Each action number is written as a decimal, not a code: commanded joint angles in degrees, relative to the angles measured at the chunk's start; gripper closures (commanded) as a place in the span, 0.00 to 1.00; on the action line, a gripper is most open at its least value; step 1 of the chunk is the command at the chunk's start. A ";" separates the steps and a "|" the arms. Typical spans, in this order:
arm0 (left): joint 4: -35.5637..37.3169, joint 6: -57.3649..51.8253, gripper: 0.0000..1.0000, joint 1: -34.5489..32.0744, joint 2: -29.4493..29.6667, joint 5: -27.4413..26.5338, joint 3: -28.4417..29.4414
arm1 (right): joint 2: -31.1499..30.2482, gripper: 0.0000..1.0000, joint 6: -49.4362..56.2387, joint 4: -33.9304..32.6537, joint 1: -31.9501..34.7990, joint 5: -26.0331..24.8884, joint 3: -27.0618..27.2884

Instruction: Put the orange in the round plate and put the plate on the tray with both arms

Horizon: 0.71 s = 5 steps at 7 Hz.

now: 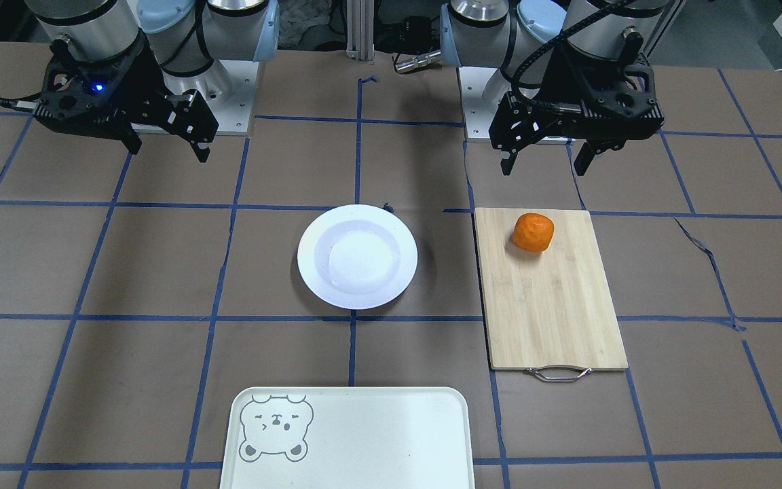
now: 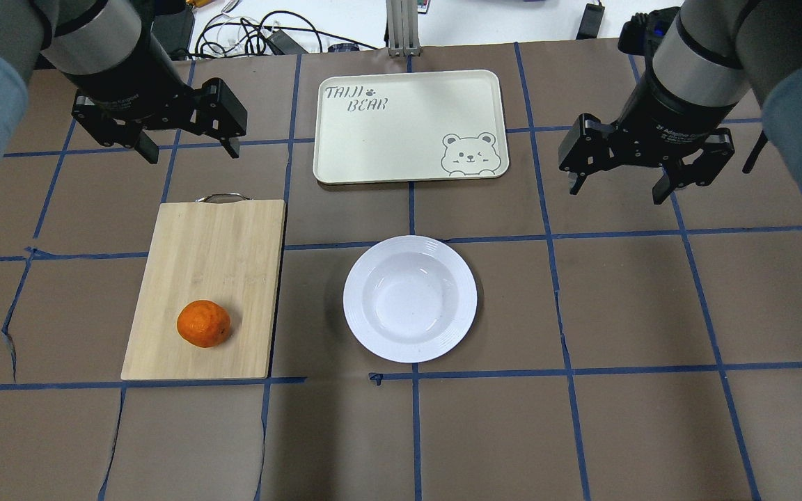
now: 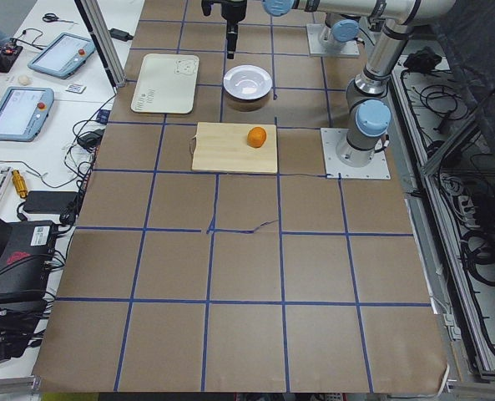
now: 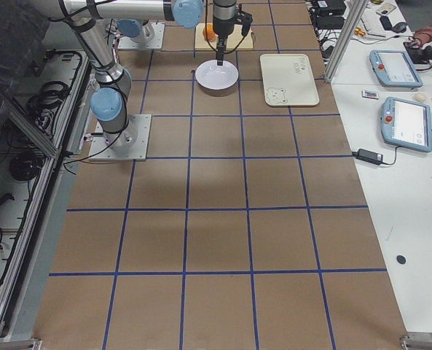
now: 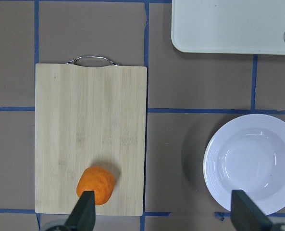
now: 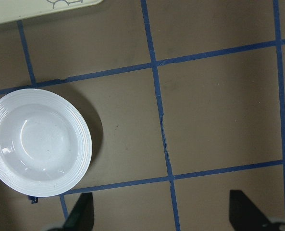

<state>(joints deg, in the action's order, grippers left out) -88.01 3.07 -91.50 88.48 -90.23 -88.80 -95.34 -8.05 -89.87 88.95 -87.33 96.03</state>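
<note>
Nothing is started yet. The orange (image 2: 203,323) sits on the bamboo cutting board (image 2: 213,257), near the end closest to the robot and on the robot's left side of the table. The round plate (image 2: 409,299) is empty at mid-table, clear of the board. The tray (image 2: 401,132) lies beyond the plate on the far side, well apart from it and bare.

Left gripper (image 2: 192,149) hangs above the table by the board's plate side, fingers spread wide, holding nothing. Right gripper (image 2: 617,189) hangs over bare paper to the right of the tray, likewise spread and empty.

My read is that the step in hand is the first pick. The left arm is the natural one for it, since the orange is on its side. I need to bring it back toward the robot, centre it over the fruit, come down and close across the widest part. The fruit is round and may roll on the smooth board. Then comes a short carry sideways into the plate's sunken centre. The plate lift comes later, with both arms gripping opposite rim edges.

Writing: the tray's corner reads "TAIJI BEAR" with a paw mark, and the opposite corner has a bear-face outline. White print on the right gripper's body seems to read "2F Adaptive Gripper", though it is only partly legible. The matching print on the left is too small to read.
</note>
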 commanded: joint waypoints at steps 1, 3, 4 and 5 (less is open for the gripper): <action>-1.28 0.44 0.00 0.09 0.03 -0.38 -0.14 | 0.07 0.00 0.05 -0.04 0.08 -0.30 0.04; -1.55 0.18 0.00 0.35 0.38 -0.38 -0.49 | 0.07 0.00 0.14 -0.04 0.08 -0.30 0.04; -2.08 -1.12 0.00 1.57 0.73 -0.38 -3.19 | 0.07 0.00 0.14 -0.04 0.08 -0.48 0.04; -1.65 -4.88 0.00 2.28 0.65 -0.56 -8.61 | 0.07 0.00 0.66 -0.13 0.08 -0.48 0.04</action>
<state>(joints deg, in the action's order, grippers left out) -89.77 1.43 -90.16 89.04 -90.66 -92.48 -95.27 -7.78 -89.94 89.02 -87.74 96.06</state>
